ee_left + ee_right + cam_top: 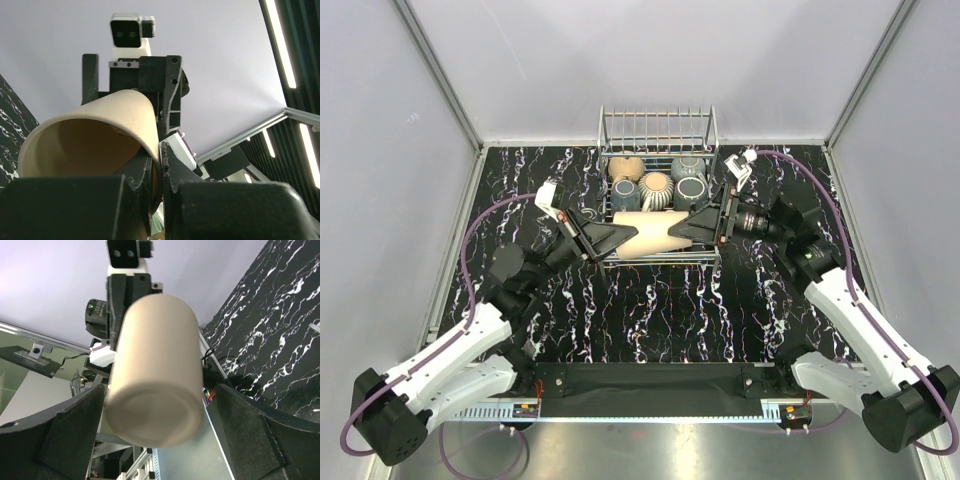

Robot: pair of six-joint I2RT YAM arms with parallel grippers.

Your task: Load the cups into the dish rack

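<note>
A tall beige cup [652, 236] lies on its side over the front edge of the silver wire dish rack [658, 112], held in the air. My left gripper [618, 238] is shut on its rim, one finger inside the mouth and one outside, as the left wrist view shows [159, 150] with the cup [100, 125]. My right gripper [692, 226] is open. Its fingers [75, 430] stand apart on either side of the cup's base [155, 390], not touching. Several cups stand in the rack: tan [626, 167], grey-green [688, 166], dark grey [624, 193], beige [656, 190] and teal [691, 190].
The rack's upright tines [658, 128] run along its back, against the white rear wall. White walls close in the black marbled table [650, 310] on both sides. Purple cables [470, 250] loop beside each arm. Each wrist camera sees the other arm's wrist [131, 32].
</note>
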